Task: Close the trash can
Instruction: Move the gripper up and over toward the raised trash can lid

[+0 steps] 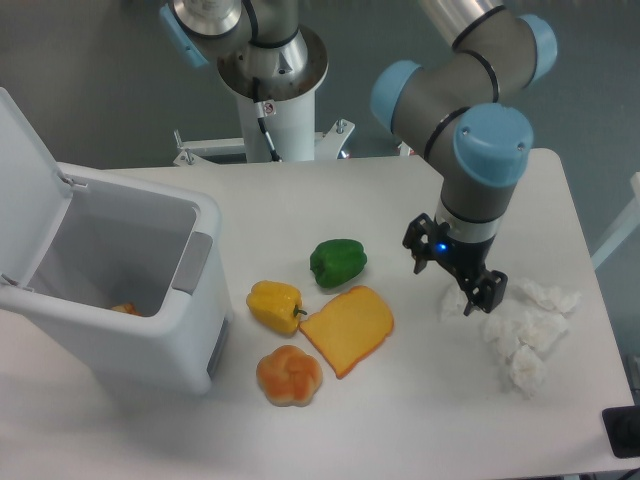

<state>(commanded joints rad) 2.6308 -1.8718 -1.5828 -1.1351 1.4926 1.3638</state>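
Observation:
The trash can (150,330) is a large white boxy bin at the left of the table. Its flat white lid (25,190) stands swung up and back, so the bin is open, and a grey latch (193,262) sits on its right wall. Something small and orange (124,309) lies inside at the bottom. My gripper (453,275) hangs far to the right of the bin, just left of crumpled white tissues. Its two black fingers are spread apart with nothing between them.
Toy foods lie between bin and gripper: a green pepper (338,262), a yellow pepper (275,305), an orange slice of bread or cheese (348,327) and a round bun (289,376). Crumpled white tissues (525,335) lie at the right. The arm's base (270,80) stands behind the table.

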